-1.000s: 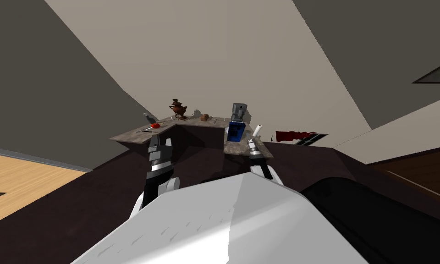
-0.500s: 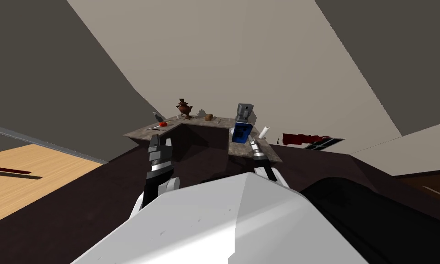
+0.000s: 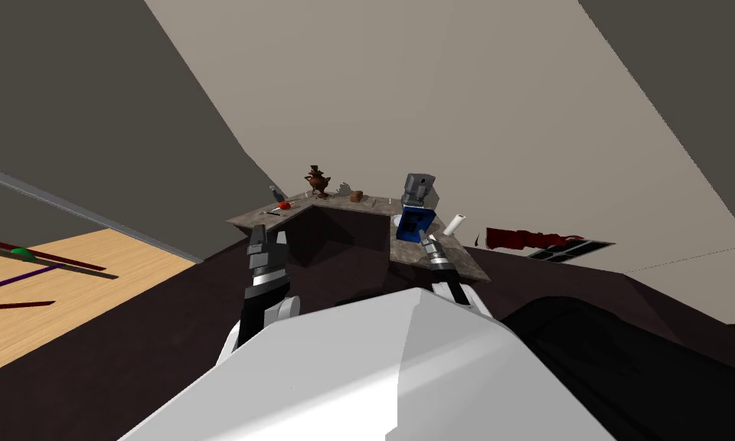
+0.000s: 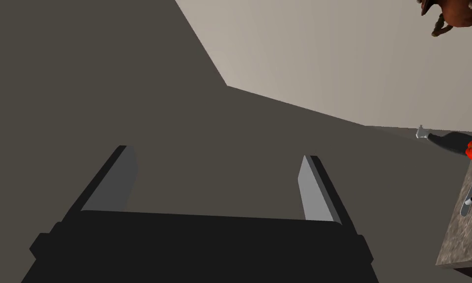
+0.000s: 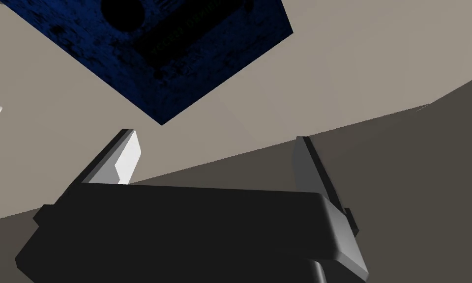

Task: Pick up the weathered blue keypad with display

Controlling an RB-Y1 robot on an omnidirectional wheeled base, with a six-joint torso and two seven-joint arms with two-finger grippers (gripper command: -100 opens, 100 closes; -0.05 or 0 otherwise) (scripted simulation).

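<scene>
- Our right gripper point(image 3: 426, 240) hangs just short of the blue keypad point(image 3: 416, 223), its 2 fingers spread apart with nothing between them
- The keypad sits on the stone counter point(image 3: 452, 261), in front of a grey box point(image 3: 420, 188), with a white roll point(image 3: 455, 223) just beside it
- Our left gripper point(image 3: 269, 236) is likewise spread and empty, near the counter's other wing, where a red object point(image 3: 283, 205) and a brown urn point(image 3: 318, 181) sit

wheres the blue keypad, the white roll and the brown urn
blue keypad point(image 3: 417, 223), head view, middle of its front face
white roll point(image 3: 455, 223), head view, middle of its side
brown urn point(image 3: 318, 183), head view, its round body
</scene>
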